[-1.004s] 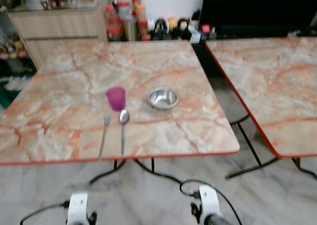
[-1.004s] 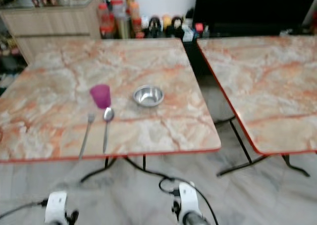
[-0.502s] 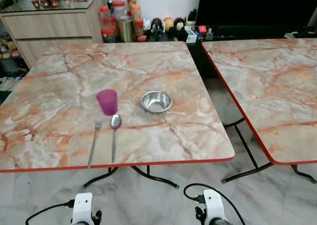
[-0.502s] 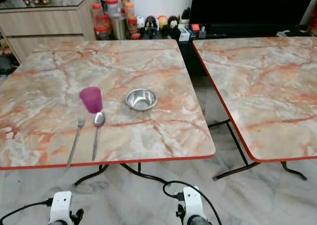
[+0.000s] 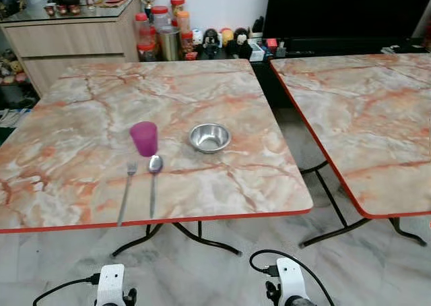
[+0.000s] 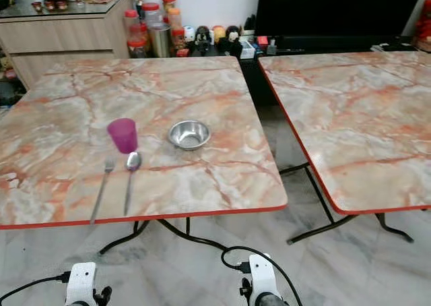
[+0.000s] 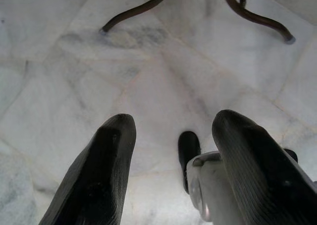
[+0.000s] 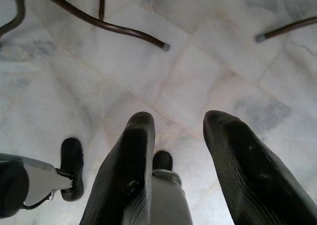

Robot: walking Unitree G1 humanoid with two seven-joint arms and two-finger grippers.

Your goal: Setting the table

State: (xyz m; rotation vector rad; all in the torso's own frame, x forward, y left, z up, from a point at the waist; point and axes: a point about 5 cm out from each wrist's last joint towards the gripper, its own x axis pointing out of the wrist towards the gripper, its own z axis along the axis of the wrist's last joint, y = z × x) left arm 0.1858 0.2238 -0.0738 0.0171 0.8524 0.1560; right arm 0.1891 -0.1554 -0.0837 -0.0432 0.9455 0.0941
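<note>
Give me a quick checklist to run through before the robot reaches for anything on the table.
1. Purple plastic cup upright on the marble-patterned table: ok.
2. Round steel bowl apart from the cup: ok.
3. Metal fork and metal spoon lying side by side near the front edge: ok.
4. Left claw open, holding nothing: ok.
5. Right claw open, holding nothing: ok.
6. Claws raised to table height: not ok, both point at the floor.
</note>
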